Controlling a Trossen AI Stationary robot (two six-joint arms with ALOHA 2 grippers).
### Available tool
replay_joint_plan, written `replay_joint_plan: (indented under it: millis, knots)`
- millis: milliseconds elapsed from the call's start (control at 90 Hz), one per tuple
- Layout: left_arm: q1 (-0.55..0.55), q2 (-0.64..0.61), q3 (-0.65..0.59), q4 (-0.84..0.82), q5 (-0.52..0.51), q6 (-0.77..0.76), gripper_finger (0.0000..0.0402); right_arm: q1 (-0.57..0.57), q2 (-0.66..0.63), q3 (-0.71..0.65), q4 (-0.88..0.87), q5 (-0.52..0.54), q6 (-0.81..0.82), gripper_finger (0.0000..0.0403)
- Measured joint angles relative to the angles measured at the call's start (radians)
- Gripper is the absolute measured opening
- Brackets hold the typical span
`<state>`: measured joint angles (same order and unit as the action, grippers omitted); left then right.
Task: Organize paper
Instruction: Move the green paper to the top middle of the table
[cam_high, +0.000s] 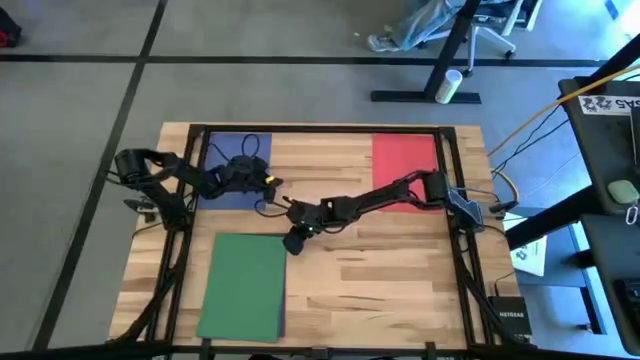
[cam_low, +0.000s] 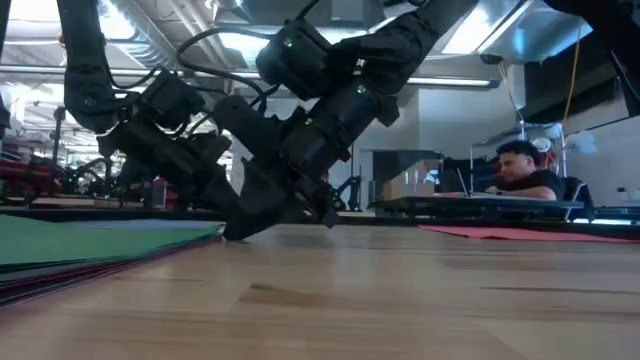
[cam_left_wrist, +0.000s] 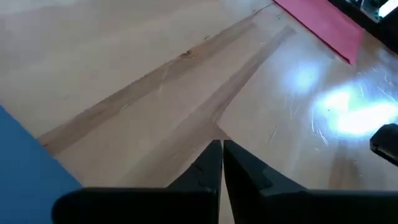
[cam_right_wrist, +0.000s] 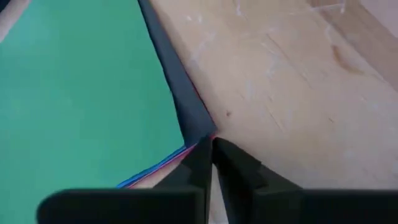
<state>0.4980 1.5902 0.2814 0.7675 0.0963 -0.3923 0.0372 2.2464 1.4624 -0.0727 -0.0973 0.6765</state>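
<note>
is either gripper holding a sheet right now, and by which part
The left gripper is shut on nothing, over bare wood. The right gripper is shut at the corner of the green-topped paper stack; whether it pinches a sheet cannot be told.

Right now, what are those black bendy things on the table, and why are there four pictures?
Those are two robot arms, each ending in a pincher with two fingers called a gripper. The four pictures all show one moment. One camera looks straight down, one sits low at table height, and each arm carries a small camera on its wrist.

On the wooden table lie coloured sheets of paper: a blue sheet and a red sheet at the far side, and a stack with a green sheet on top at the near side. Other colours peek out under the green one.

The right gripper is shut, with its tips down at the stack's corner. I cannot tell if it pinches a sheet. The left gripper is shut too, over bare wood by the blue sheet, holding nothing.

Behind the table, a person sits at a desk.
</note>
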Motion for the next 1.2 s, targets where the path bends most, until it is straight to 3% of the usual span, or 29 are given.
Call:
replay_joint_plan:
  millis: [211, 422, 600, 1200]
  knots:
    - [0.000, 0.000, 0.000, -0.003, 0.000, 0.000, 0.0000, -0.022, -0.052, -0.004, -0.092, -0.019, 0.000, 0.0027]
    - [0.000, 0.000, 0.001, -0.001, -0.001, 0.000, 0.0000, -0.024, -0.060, -0.004, -0.047, -0.114, 0.035, 0.0097]
    - [0.000, 0.000, 0.001, -0.001, 0.000, 0.000, 0.0000, -0.010, -0.053, -0.003, -0.031, -0.112, 0.061, 0.0142]
    - [0.000, 0.000, 0.001, 0.000, 0.000, -0.001, 0.0000, -0.012, 0.006, 0.000, 0.080, -0.149, 0.109, 0.0125]
